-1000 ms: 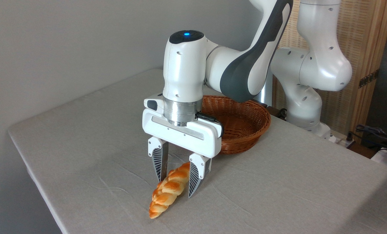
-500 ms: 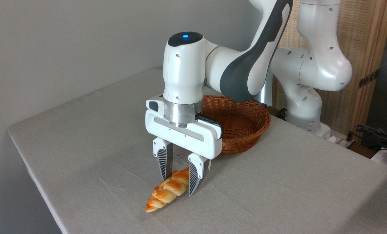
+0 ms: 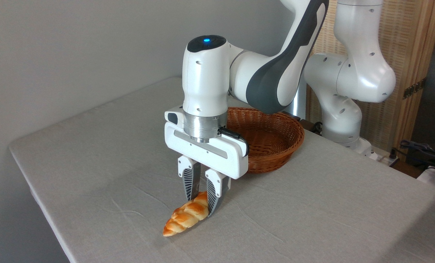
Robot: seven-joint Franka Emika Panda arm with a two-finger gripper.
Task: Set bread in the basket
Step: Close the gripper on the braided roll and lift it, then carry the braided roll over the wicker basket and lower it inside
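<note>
My arm [image 3: 276,73] is glossy white with dark grey joint panels and small round screw holes. I see a blue light on its dark cap, a metal ring, a black cable, ribbed grey fingers [image 3: 190,180].

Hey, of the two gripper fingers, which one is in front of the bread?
The left finger overlaps the bread; the right finger sits behind the loaf's far end.
</note>
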